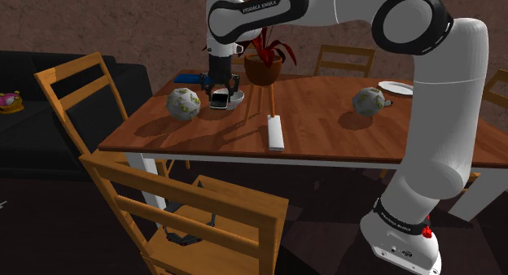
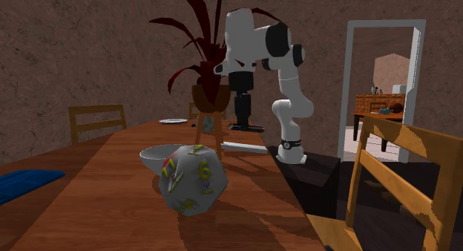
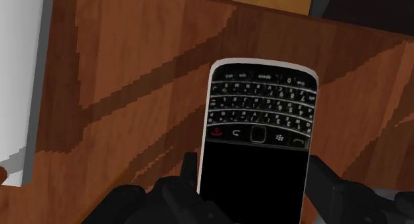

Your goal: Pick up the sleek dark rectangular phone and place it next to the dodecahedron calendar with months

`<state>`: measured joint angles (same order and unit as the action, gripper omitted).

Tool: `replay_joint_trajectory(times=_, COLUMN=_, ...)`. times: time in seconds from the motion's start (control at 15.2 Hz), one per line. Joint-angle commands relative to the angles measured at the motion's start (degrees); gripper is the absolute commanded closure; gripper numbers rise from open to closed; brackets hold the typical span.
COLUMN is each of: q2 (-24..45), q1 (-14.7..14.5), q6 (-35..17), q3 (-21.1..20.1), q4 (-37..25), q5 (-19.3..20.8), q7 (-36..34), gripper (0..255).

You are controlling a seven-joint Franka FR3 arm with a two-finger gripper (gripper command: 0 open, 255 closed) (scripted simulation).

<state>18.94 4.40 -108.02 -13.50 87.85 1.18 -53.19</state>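
Gripper (image 1: 221, 93) pinches the phone (image 3: 259, 143) by its long edges, fingers (image 3: 189, 168) snug on each side, so the grasp looks made and carry-and-place is the step in hand. In the shoulder view the phone sits just at 3 o'clock of the dodecahedron calendar (image 1: 184, 102), low over the table (image 1: 326, 135). Next: lower and release beside it w/o nudging it. Can't tell if the phone is clear of the wood. A second dodecahedron (image 1: 369, 101) lies far off at 3 o'clock – month print unreadable on both.

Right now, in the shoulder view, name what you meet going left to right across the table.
dodecahedron calendar → phone in the gripper → white bar → second dodecahedron → plate
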Motion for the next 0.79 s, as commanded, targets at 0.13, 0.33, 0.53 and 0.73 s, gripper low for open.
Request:
replay_joint_trajectory(times=0.13, q2=-0.3, q1=0.0, q6=3.0, q3=0.0, q4=-2.7, q5=-0.1, q7=0.0, gripper=255)
replay_joint_trajectory(times=0.33, q2=-0.3, q1=-0.1, q6=5.3, q3=-0.1, q4=-5.0, q5=-0.1, q7=0.0, gripper=255)
replay_joint_trajectory(times=0.53, q2=-0.2, q1=-0.2, q6=7.7, q3=-0.1, q4=-7.5, q5=0.0, q7=-0.1, gripper=255)
replay_joint_trajectory(times=0.73, q2=0.0, q1=-0.3, q6=9.3, q3=-0.1, q4=-9.3, q5=0.0, q7=-0.2, gripper=255)
